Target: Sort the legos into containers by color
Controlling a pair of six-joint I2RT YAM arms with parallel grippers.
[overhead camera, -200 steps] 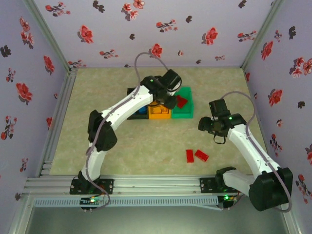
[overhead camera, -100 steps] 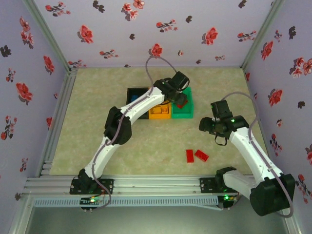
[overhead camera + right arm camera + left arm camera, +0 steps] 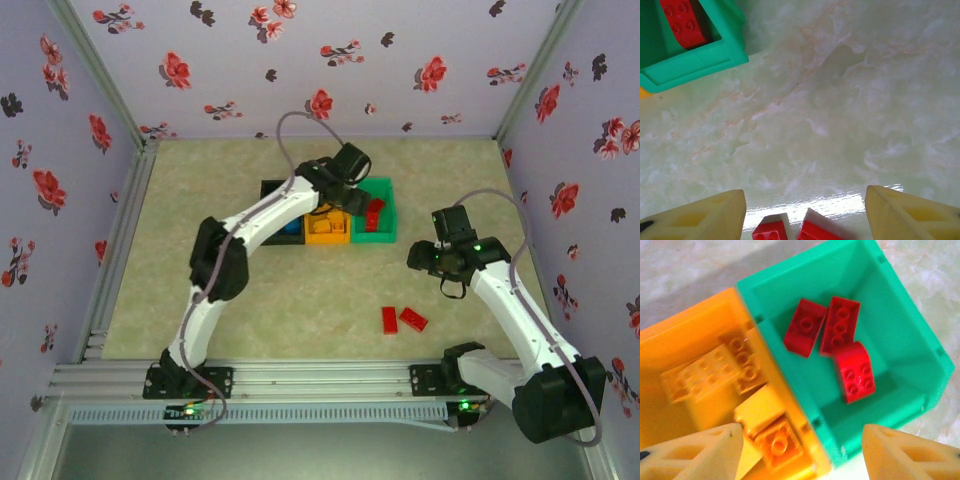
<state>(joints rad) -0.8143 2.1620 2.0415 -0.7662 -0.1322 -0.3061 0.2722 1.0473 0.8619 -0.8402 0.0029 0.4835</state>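
The left jaws stand wide apart with nothing between them. Their cream fingertips (image 3: 695, 450) hang over the seam where the orange bin (image 3: 680, 345) meets the green bin (image 3: 905, 325). Three red bricks (image 3: 840, 325) lie close together on the green bin's floor, and several orange-yellow bricks (image 3: 710, 375) are heaped in the orange one.

The right jaws are likewise wide and empty, held above the bare desk (image 3: 840, 110). A pair of loose red bricks (image 3: 771, 231) lies on the desk under the gap between the tips.

From above, the three bins sit joined in a row toward the far edge of the desk, about midway between its left and right edges. The black bin (image 3: 270, 188) is leftmost and holds a blue brick (image 3: 291, 229). The loose pair lies side by side toward the near edge, right of the middle, well apart from the bins.
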